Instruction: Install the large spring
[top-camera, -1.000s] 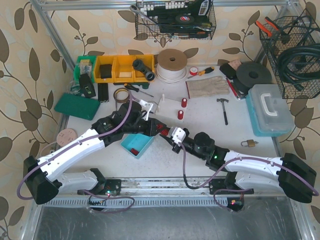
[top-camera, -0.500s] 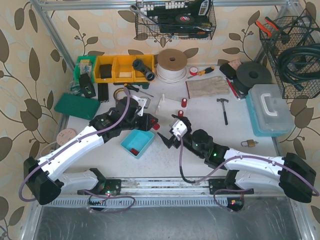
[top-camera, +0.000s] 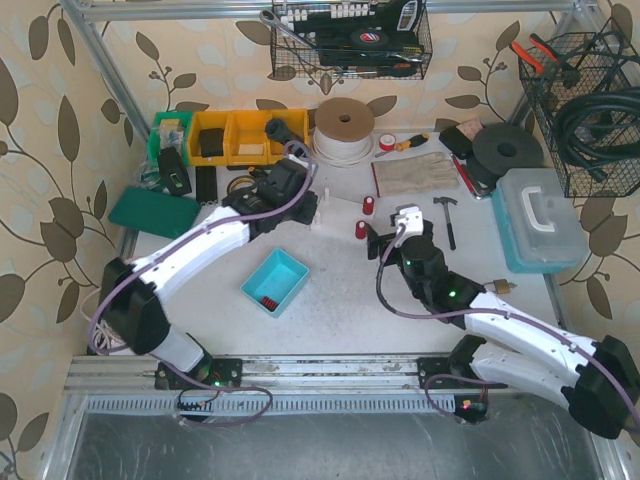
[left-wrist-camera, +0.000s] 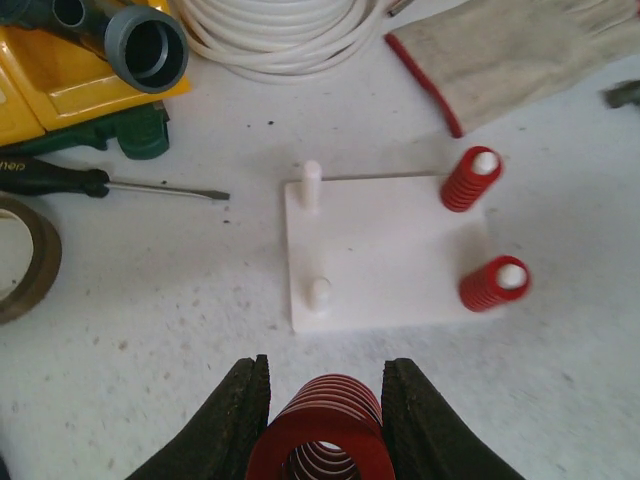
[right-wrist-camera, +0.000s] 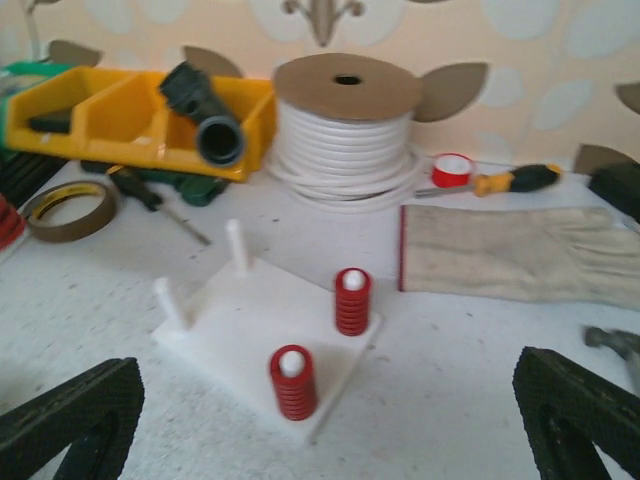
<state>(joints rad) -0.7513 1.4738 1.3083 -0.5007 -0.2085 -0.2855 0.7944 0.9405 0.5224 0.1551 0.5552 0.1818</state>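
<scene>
Clamped on the large spring (left-wrist-camera: 322, 440) just beside the white plate (left-wrist-camera: 385, 250), the left gripper (left-wrist-camera: 322, 400) should centre the coil over a bare peg (left-wrist-camera: 319, 293) on the plate's left side and lower it straight, while the right gripper (right-wrist-camera: 325, 415) hangs wide open.

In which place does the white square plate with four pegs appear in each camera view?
Top external: the white square plate is just above centre, carrying two small red springs.
Left wrist: mid-frame, beyond the large red spring held in the left gripper.
Right wrist: lower centre-left.
Shared landmark: the coil of white cable, behind the plate everywhere.
</scene>
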